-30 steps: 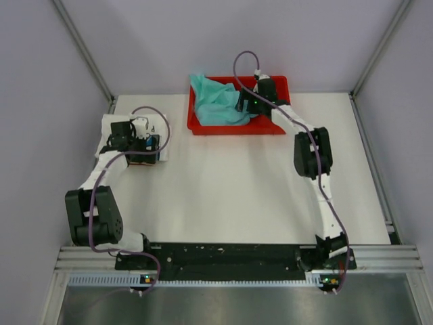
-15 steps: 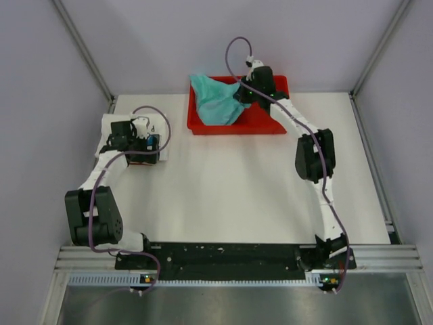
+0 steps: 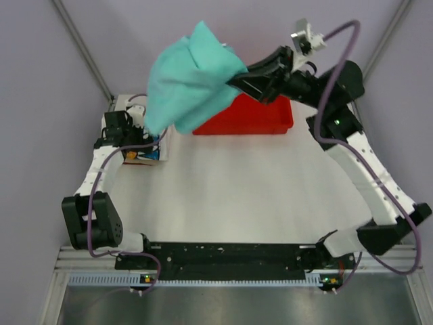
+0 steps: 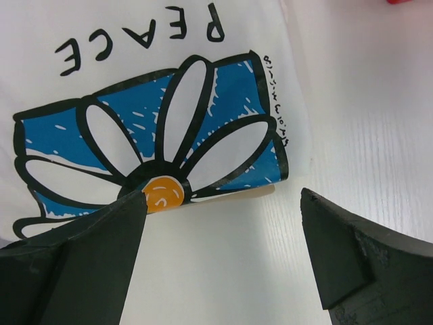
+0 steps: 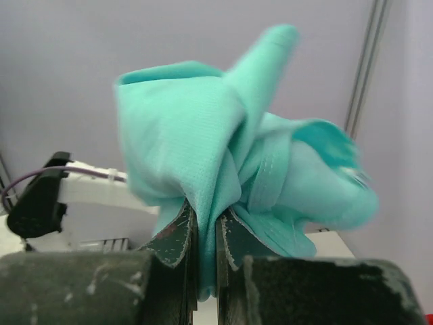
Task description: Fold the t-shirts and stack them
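Observation:
The teal-green t-shirt [image 3: 193, 78] hangs bunched in the air, high above the table's back left. My right gripper [image 3: 233, 81] is shut on a fold of it. In the right wrist view the cloth [image 5: 203, 135] is pinched tight between the right gripper's [image 5: 206, 217] fingers. The white t-shirt [image 4: 155, 135], with its blue daisy print and "PEACE" lettering, lies flat on the table at the far left. My left gripper [image 4: 222, 196] hovers open just over its printed edge, holding nothing. From above, the teal shirt and left gripper [image 3: 139, 145] hide most of the white t-shirt [image 3: 164, 150].
A red plastic tray [image 3: 264, 118] stands at the back middle of the table, its left part covered by the hanging shirt. Grey walls with metal rails close in the back and sides. The right arm's wrist [image 3: 345, 88] is raised over the tray's right end.
My right gripper closed on the teal shirt in the tray and lifted it high, up and to the left. The left arm barely moved.

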